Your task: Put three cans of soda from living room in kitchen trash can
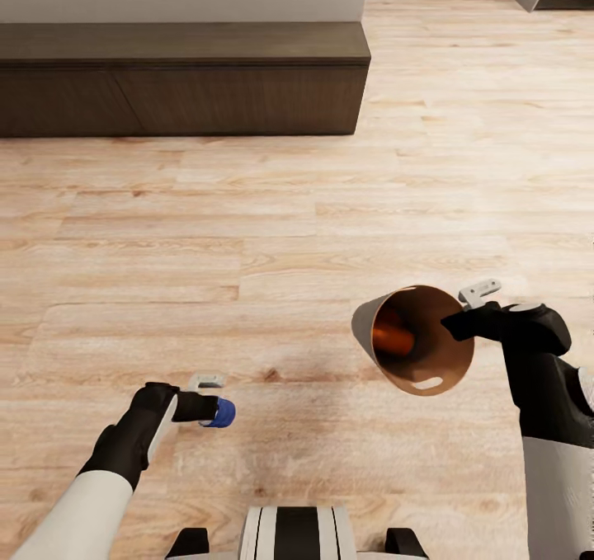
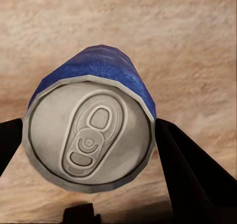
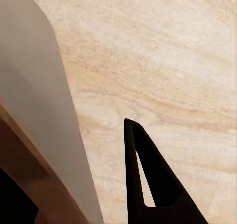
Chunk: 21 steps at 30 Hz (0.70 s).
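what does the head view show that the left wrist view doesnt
Head view alone: the tapered grey-beige bin with a brown inside, tilted, gripped at its rim by the right end effector, an orange cylindrical can lying inside it, and the long dark-brown bench by the wall. Left wrist view alone: the silver top and pull tab of the dark blue soda can, seen close. Both: that blue can clamped in the left end effector above the pale wooden plank floor.

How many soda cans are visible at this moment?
2. A blue can is clamped in the left end effector; an orange can lies inside the tilted trash can held by the right end effector. More may be hidden inside.
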### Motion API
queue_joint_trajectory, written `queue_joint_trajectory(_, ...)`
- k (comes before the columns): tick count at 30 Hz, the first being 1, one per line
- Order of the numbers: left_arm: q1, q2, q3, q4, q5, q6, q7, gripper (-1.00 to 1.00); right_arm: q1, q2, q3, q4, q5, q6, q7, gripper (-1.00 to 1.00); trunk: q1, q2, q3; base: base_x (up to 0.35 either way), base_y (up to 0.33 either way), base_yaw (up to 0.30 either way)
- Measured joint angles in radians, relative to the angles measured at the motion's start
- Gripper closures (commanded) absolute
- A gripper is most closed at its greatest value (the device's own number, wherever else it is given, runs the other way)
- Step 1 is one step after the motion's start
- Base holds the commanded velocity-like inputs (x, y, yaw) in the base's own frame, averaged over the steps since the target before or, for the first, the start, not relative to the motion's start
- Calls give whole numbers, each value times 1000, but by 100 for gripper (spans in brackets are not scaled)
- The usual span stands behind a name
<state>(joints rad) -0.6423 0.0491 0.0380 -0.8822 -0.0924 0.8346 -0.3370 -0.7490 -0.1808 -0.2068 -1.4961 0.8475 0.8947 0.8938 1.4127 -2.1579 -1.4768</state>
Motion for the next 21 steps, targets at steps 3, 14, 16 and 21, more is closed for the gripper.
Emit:
queue_joint_trajectory(3, 1, 1, 66, 41, 4, 17, 61, 100, 0, 34, 49, -41, 24, 114, 35, 100, -12, 21, 9, 0, 0, 0)
queue_joint_trajectory(14, 1, 1, 70, 43, 4, 21, 63, 100, 0, 25, 52, -14, -121, 122, 45, 100, -54, 98, 44, 0, 0, 0)
queue_joint_trajectory(16, 1, 2, 70, 43, 4, 21, 63, 100, 1, 25, 53, 1, -105, 110, 44, 100, -61, 112, 50, 0, 0, 0)
queue_joint_trajectory(21, 1, 2, 69, 42, 4, 20, 63, 100, 0, 24, 53, 11, -104, 105, 43, 100, -81, 147, 66, 0, 0, 0)
